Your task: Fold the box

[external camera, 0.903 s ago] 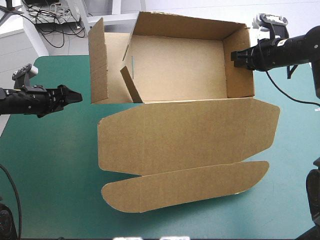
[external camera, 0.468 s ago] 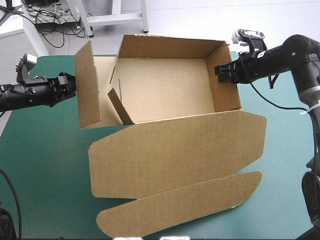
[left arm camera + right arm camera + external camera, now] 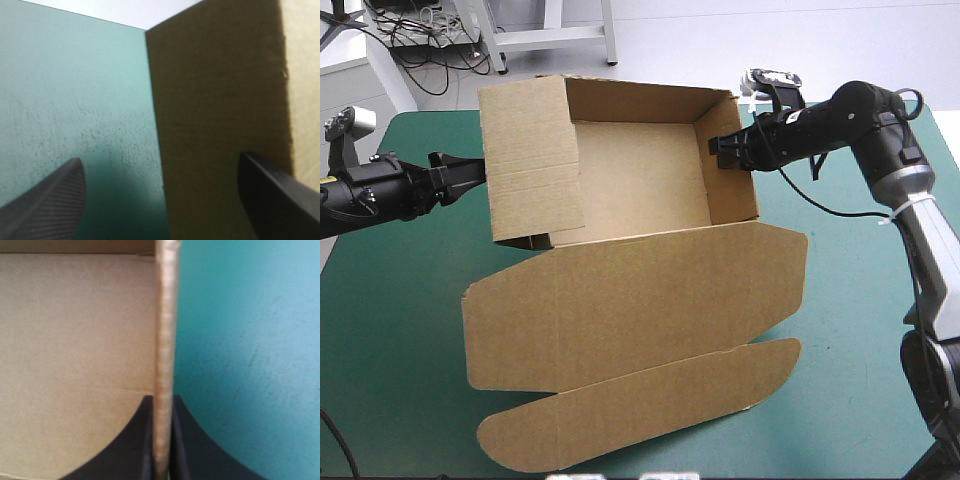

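The brown box [image 3: 640, 180] stands as an open tray with its walls raised at the back of the table. Its lid [image 3: 640, 300] and tuck flap [image 3: 640, 420] lie flat toward the front. The left side flap [image 3: 530, 160] stands up, folded in against the tray's left side. My left gripper [image 3: 470, 172] is at that flap's outer face; in the left wrist view it [image 3: 165, 200] is open, with the flap's edge [image 3: 215, 125] between its fingers. My right gripper [image 3: 725, 150] pinches the right wall; the right wrist view shows it [image 3: 162, 440] shut on the wall's edge [image 3: 165, 330].
The teal-green cover [image 3: 390, 300] shows bare to the left, and to the right [image 3: 860, 330] of the lid. The tray's far wall [image 3: 650, 98] sits at the table's far edge. The lid's tuck flap reaches close to the front edge.
The box has slid left and turned a little, carried by my right gripper. The left side flap has swung up against the tray. My left gripper has moved in to it.
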Controlling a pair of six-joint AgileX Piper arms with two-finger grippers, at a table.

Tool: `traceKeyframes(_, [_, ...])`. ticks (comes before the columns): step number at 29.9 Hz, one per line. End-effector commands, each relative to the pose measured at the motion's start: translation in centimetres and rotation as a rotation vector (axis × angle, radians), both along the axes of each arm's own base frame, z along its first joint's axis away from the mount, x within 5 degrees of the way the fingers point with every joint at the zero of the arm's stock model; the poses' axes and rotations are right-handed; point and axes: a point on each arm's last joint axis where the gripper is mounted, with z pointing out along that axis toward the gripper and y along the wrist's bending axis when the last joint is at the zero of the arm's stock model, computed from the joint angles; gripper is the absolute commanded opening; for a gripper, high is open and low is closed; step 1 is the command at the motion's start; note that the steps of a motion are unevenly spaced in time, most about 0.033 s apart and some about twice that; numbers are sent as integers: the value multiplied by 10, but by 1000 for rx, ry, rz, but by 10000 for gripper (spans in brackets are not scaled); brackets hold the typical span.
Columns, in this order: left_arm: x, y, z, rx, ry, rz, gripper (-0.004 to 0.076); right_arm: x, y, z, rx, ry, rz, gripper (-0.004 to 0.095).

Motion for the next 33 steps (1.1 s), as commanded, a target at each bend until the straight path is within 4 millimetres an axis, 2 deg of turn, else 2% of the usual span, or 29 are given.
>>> traceKeyframes(1, [-21, -11, 19, -31, -59, -57, 590, -11, 15, 28, 118, -102, -8, -1])
traceKeyframes(10, [-34, -16, 26, -19, -95, -62, 590, -6, 48, 17, 157, -100, 16, 0])
traceKeyframes(15, [-35, -29, 26, -20, -94, -131, 584, -5, 59, 13, 172, -99, 15, 0])
traceKeyframes(18, [-35, -34, 21, 50, -79, -146, 568, -6, 68, 12, 174, -109, 28, 0])
traceKeyframes(21, [-33, -31, 14, 128, -45, -113, 557, -9, 74, 13, 178, -123, 36, 0])
traceKeyframes(27, [-31, -32, 12, 131, -28, -104, 554, -16, 95, 11, 136, -162, 36, 0])
traceKeyframes(33, [-27, -27, 0, 274, 65, 12, 554, -23, 112, 10, 126, -172, -4, 0])
